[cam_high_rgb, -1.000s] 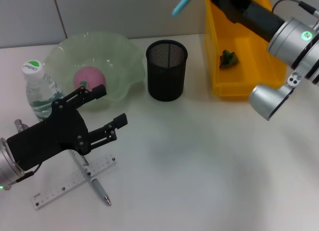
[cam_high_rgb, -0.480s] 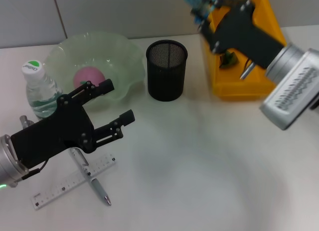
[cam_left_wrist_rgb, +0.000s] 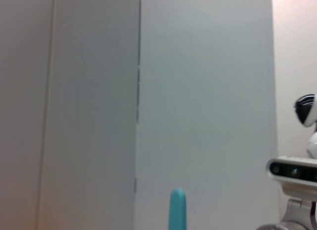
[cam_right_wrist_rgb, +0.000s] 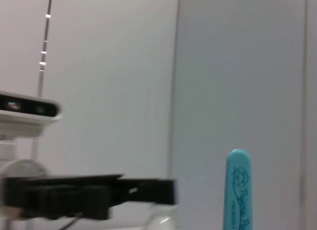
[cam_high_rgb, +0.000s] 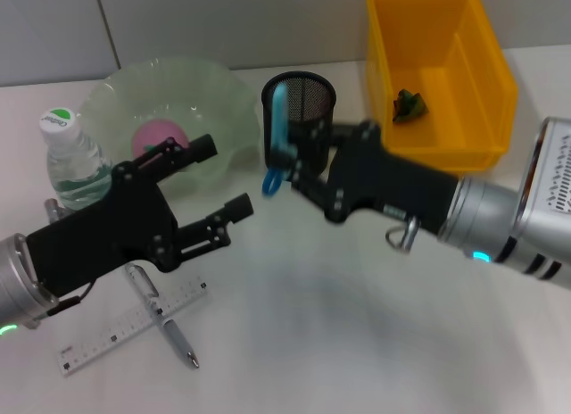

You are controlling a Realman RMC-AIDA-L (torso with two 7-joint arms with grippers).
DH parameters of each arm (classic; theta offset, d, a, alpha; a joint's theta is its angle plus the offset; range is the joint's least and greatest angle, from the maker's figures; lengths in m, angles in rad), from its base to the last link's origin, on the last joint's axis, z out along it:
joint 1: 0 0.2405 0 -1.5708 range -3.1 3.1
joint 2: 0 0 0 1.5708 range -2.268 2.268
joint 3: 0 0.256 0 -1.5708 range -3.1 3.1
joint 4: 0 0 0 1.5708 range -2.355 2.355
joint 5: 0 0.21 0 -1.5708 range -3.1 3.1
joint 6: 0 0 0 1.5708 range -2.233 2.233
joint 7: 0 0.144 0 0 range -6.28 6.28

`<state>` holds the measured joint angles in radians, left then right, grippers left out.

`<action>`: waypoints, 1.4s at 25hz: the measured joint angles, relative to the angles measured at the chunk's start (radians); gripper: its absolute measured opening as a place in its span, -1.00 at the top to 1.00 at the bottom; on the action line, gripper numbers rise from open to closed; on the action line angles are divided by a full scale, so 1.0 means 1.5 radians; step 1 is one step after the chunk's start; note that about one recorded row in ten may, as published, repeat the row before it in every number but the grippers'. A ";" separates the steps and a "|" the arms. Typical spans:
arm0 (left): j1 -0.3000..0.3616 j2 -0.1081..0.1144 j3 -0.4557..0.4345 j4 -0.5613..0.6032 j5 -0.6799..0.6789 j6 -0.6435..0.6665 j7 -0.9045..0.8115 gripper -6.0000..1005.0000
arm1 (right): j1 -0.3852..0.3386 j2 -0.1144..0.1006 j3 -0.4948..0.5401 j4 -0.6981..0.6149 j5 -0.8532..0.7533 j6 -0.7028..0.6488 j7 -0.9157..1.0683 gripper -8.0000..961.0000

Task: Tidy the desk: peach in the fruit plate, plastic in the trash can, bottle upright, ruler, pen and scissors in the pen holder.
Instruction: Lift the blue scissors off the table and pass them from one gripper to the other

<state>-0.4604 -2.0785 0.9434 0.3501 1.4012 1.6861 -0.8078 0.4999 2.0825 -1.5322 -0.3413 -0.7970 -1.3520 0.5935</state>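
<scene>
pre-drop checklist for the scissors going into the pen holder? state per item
1. Right gripper shut on the scissors: ok, blue handles stand upright by its tip.
2. Scissors lined up over the pen holder: not ok, they sit at its rim on the plate side, not above the opening.
3. Holder upright and unobstructed: ok.
4. Left gripper out of the way: cannot tell; open, hovering close beside the scissors, in front of the fruit plate.
5. Remaining items: ruler and pen lie crossed on the desk, not ok yet.
6. Peach in plate, bottle upright: ok.
</scene>
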 joint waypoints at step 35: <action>-0.081 -0.001 0.032 -0.166 -0.121 -0.041 0.088 -0.57 | -0.038 0.008 -0.217 -0.002 0.242 0.042 0.023 0.38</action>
<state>-0.5817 -2.0800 0.9907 0.1017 1.2195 1.6243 -0.6761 0.4436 2.0939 -1.8575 -0.3439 -0.4344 -1.2893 0.6273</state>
